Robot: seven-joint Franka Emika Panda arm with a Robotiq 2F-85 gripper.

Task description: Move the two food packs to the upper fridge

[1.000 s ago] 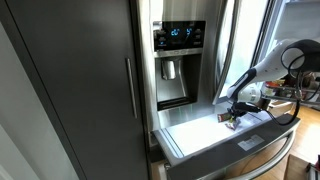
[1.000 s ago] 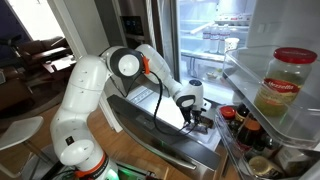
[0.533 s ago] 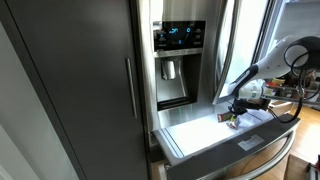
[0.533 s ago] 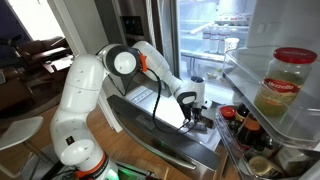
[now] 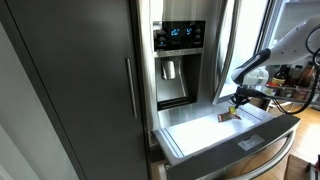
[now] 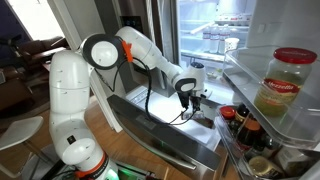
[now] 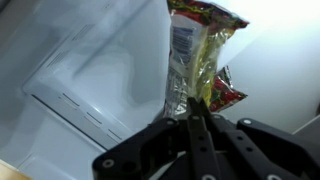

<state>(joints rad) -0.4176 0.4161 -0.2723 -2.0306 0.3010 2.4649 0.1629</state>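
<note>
**Food pack pinched in the end effector above the drawer worktop**

The end effector (image 7: pixel 197 108) has its fingers pressed together on the edge of a food pack (image 7: pixel 195 55), a crinkled, pale yellow-green packet with red at its ends. In the wrist view the packet stretches away from the fingertips. A second crumpled red-and-yellow piece (image 7: pixel 226 92) sits just beside it. Whether that is a separate pack or a fold of the same one cannot be told.

In an exterior view the end effector (image 5: pixel 238 100) hangs over the white worktop (image 5: pixel 195 128) of the pulled-out drawer, near its far edge and toward the corner closest to the arm. The food pack (image 5: pixel 231 114) dangles below it. The pack's lower end is close to the worktop, but contact cannot be judged.

From the opposite side, in an exterior view, the robot arm (image 6: pixel 75 90) reaches across the drawer. There the end effector (image 6: pixel 192 97) points down with the small pack (image 6: pixel 189 113) beneath it.

The upper fridge (image 5: pixel 180 50) shows its grey-steel door with the lit dispenser panel (image 5: pixel 179 35) directly above the drawer. Its other door is open, and the bright white shelved interior (image 6: pixel 215 35) lies behind and above the end effector. A large red-lidded jar (image 6: pixel 283 80) stands in the open door's bin, with small bottles (image 6: pixel 240 125) in the bin below it.
</note>
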